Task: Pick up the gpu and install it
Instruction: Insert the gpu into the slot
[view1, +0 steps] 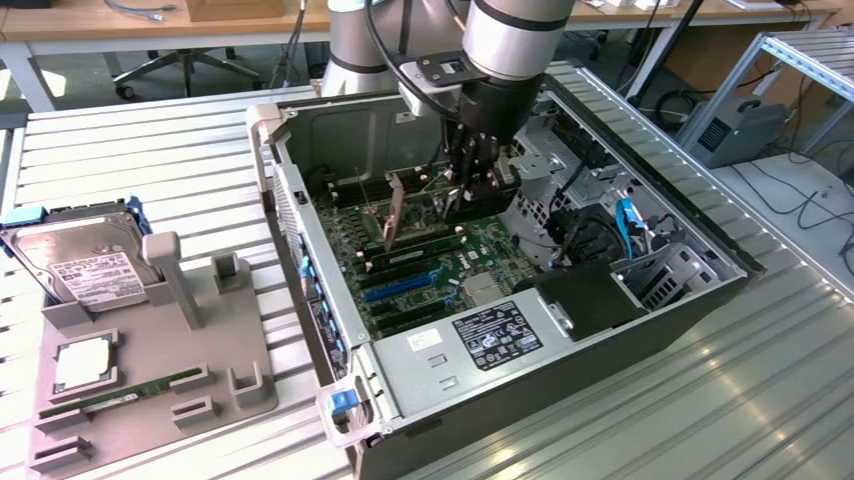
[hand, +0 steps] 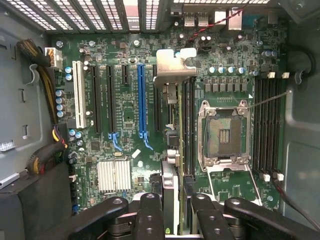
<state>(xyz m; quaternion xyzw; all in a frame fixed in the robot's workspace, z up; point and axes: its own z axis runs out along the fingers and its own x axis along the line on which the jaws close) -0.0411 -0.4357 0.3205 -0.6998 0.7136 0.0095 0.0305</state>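
Note:
The gpu (view1: 398, 213) stands on edge inside the open computer case (view1: 280, 170), above the green motherboard (view1: 467, 260). My gripper (view1: 463, 196) reaches down into the case and is shut on the card's upper edge. The wrist view shows the gpu (hand: 172, 100) edge-on as a thin strip between my dark fingers (hand: 150, 215), its silver end bracket (hand: 174, 62) toward the case's rear vents. It lines up beside a black expansion slot (hand: 156, 100), just to one side of the blue slot (hand: 140, 100). Whether the gpu is seated in a slot I cannot tell.
A grey fixture tray (view1: 160, 400) at the exterior view's left carries a hard drive (view1: 80, 265), a CPU (view1: 83, 362) and a RAM stick (view1: 114, 393). In the case, the CPU socket (hand: 223, 132), a heatsink (hand: 113, 175), cable bundles (hand: 47, 150) and the power supply (view1: 487, 335) surround the slots.

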